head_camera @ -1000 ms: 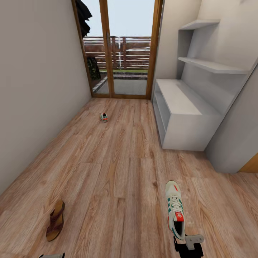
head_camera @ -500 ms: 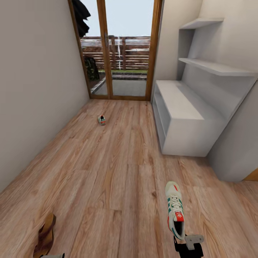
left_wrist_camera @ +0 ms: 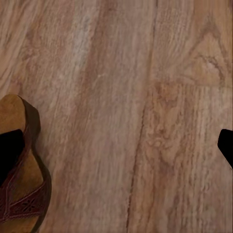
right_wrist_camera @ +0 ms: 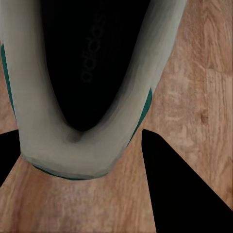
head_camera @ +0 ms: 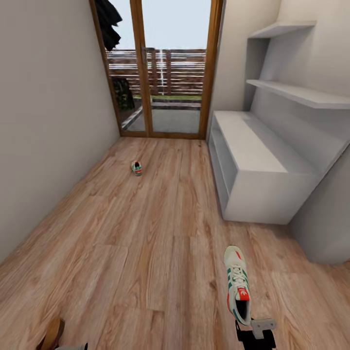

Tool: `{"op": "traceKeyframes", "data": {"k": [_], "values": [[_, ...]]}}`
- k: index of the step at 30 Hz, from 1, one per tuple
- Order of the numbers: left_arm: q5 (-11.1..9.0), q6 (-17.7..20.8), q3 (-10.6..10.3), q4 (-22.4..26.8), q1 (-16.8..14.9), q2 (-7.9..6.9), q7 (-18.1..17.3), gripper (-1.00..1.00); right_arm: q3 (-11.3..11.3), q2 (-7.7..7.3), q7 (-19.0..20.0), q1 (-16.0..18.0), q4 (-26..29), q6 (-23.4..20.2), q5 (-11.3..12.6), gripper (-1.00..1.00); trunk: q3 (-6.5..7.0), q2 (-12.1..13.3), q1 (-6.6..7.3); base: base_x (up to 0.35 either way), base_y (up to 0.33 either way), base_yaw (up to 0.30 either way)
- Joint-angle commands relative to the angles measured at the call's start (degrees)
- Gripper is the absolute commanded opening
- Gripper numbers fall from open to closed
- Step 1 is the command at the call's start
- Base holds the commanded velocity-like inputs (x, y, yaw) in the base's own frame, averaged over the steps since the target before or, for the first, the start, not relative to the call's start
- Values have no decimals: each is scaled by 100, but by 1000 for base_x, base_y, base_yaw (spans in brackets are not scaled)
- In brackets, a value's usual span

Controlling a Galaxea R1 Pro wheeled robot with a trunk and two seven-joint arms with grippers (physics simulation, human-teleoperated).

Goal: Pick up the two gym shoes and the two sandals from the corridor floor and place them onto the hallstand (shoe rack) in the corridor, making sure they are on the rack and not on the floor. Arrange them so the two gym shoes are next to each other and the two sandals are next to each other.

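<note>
My right gripper [head_camera: 253, 329] is shut on the heel of a white gym shoe [head_camera: 237, 283] with green stripes, its toe pointing away from me above the corridor floor [head_camera: 160, 243]. In the right wrist view the shoe's heel opening [right_wrist_camera: 92, 63] sits between the dark fingers [right_wrist_camera: 179, 189]. The second gym shoe [head_camera: 136, 168] lies far off on the floor toward the glass door. One brown sandal [head_camera: 51, 335] lies at the view's lower left, by my left gripper [head_camera: 73, 347]. In the left wrist view that gripper [left_wrist_camera: 116, 150] is open over bare planks, with the sandal [left_wrist_camera: 22, 189] beside one finger. The hallstand [head_camera: 253, 155] stands at the right.
A glass door with a wooden frame [head_camera: 167, 73] closes the corridor's far end. A plain wall [head_camera: 43, 121] runs along the left. The hallstand's upper shelves [head_camera: 296, 95] jut out above its bench. A grey panel [head_camera: 325, 218] stands at the near right.
The whole picture has shifted: the camera has moved forward. The sandal has slid toward the lower left corner and the hallstand looks nearer. The gym shoe stays in my right gripper.
</note>
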State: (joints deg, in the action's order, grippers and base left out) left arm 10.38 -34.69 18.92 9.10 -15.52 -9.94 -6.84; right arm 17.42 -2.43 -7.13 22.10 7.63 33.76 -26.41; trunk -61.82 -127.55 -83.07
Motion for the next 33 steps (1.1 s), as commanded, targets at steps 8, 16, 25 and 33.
{"op": "traceKeyframes", "data": {"k": [8, 16, 25, 33], "values": [[43, -16, 51, -5, -4, 1, -28, 100, 16, 5, -51, 4, -7, 16, -57, -100, -4, -1, -3, 336, 0, 195], [43, -18, 51, -5, -4, 1, -28, 100, 16, 5, -51, 4, -7, 16, -57, -100, -4, -1, -3, 336, 0, 66], [43, -19, 51, -5, -4, 1, -28, 100, 16, 5, -51, 4, -7, 16, -57, -100, -4, -1, -3, 336, 0, 2], [43, -20, 51, -5, -4, 1, -28, 100, 16, 5, -51, 4, -7, 16, -57, -100, -4, -1, -3, 336, 0, 0]]}}
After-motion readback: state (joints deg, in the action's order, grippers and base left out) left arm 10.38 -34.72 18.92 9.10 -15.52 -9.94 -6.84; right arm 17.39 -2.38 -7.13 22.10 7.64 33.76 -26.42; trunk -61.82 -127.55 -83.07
